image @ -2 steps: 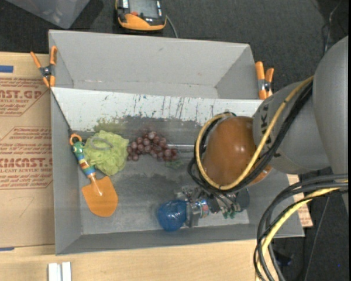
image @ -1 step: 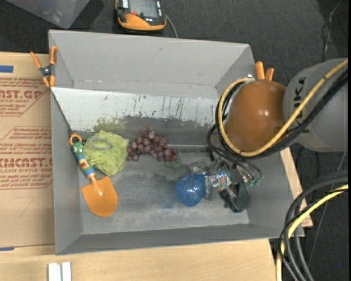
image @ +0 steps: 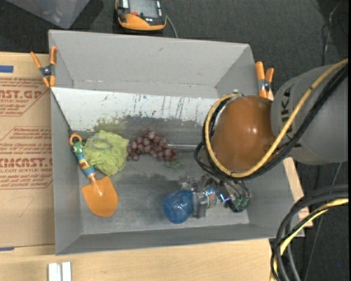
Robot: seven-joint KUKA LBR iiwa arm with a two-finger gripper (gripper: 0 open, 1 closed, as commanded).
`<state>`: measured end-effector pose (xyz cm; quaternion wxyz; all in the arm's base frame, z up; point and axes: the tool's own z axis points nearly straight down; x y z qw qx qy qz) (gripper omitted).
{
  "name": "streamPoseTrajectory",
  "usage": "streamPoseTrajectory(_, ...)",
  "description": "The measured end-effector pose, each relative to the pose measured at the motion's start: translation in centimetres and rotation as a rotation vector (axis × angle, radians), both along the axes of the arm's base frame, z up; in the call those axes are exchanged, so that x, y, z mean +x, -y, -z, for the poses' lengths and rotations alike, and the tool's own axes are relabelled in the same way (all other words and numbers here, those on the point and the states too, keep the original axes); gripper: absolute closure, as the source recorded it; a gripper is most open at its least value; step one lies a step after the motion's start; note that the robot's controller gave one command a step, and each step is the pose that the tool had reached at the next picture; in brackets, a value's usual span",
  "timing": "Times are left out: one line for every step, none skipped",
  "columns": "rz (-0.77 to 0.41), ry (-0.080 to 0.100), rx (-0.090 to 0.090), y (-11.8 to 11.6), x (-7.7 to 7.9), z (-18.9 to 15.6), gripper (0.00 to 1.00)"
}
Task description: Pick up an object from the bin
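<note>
item: grey metal bin (image: pixel 146 60), holding few loose things, spread apart and not heaped.

item: hand (image: pixel 197 199), low in the bin's near right part, below the arm's orange-brown wrist cover (image: pixel 243 133). whether it was wide or narrow could not be told; its working end was a dark tangle against the bin floor. nothing was seen held in it.

item: blue rounded plastic thing (image: pixel 176 206), perhaps a small cup on its side, on the bin floor near the front wall. it lay just beside the hand, on the hand's left in the view, touching it or very nearly; which could not be told.

item: bunch of purple toy grapes (image: pixel 152 146), mid-floor towards the back wall, well apart from the hand.

item: green crinkled lettuce leaf (image: pixel 106 151), left of the grapes and touching them or nearly so.

item: orange toy shovel (image: pixel 100 196), with a striped handle, against the left wall, furthest from the hand.

step, as judged: the approach looked done and the grasp was in hand, with the blue thing the likely pick as the nearest piece. no lift had begun.

next move, as judged: it called for a sure closing round the blue thing's curved body, then a straight rise clear of the front wall. a rounded smooth surface might slip or roll aside, so a centred grip mattered.
</note>
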<state>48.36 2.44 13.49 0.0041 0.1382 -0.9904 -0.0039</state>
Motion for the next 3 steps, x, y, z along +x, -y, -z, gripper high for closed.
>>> streamPoseTrajectory(-0.016, 0.005, 0.000, 1.2, 1.0, 0.0, 1.00)
streamPoseTrajectory(0.008, 0.005, 0.000, 2.0, 1.4, -0.5, 0.00)
streamPoseTrajectory(0.027, 0.002, 0.001, 0.5, 0.9, -0.9, 0.00)
